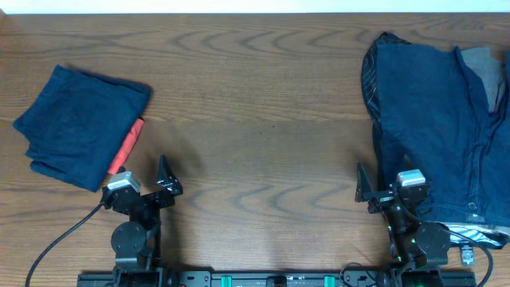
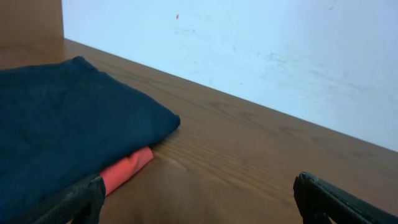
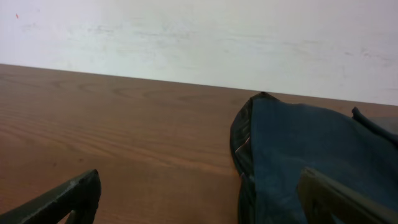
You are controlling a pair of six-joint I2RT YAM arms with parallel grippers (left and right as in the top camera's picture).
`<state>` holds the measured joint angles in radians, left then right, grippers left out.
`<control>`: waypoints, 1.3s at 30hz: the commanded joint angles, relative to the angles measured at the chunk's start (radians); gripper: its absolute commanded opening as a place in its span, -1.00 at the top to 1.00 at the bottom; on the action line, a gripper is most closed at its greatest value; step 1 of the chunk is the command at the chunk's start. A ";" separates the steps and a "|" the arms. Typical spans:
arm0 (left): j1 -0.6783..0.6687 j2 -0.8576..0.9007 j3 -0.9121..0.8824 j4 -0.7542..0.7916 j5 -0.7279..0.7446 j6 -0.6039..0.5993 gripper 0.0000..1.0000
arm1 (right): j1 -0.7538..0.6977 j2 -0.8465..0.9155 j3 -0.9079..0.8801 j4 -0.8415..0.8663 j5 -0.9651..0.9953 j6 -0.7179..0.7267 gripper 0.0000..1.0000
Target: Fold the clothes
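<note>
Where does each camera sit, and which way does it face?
Overhead: above the table, facing down; left pincer and right pincer show.
Left wrist: low, facing the wall over the folded navy cloth; own fingers show.
Right wrist: low, facing the wall past the dark clothes pile; own fingers show.
Shared: both wrist views see the wall.

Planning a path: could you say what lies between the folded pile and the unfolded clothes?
Only bare table separates pile and clothes, per the overhead view.
</note>
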<state>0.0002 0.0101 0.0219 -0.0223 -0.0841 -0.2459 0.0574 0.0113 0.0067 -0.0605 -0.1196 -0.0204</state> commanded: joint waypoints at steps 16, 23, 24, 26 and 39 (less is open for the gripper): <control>0.005 -0.006 -0.018 -0.044 0.002 0.027 -0.96 | 0.008 -0.006 -0.001 -0.004 0.003 -0.018 -0.98; 0.005 -0.005 -0.018 -0.047 0.036 0.035 -0.96 | 0.008 -0.006 -0.001 -0.004 0.003 -0.018 -0.98; 0.005 -0.005 -0.018 -0.047 0.036 0.036 -0.96 | 0.008 -0.006 -0.001 -0.004 0.003 -0.018 -0.98; 0.005 -0.005 -0.018 -0.047 0.040 0.053 -0.96 | 0.008 -0.006 -0.001 -0.004 0.003 -0.018 -0.98; 0.005 -0.005 -0.018 -0.048 0.084 0.164 -0.96 | 0.008 -0.006 -0.001 -0.004 0.003 -0.018 -0.99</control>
<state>0.0002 0.0101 0.0250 -0.0341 -0.0051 -0.1066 0.0574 0.0113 0.0067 -0.0605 -0.1196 -0.0204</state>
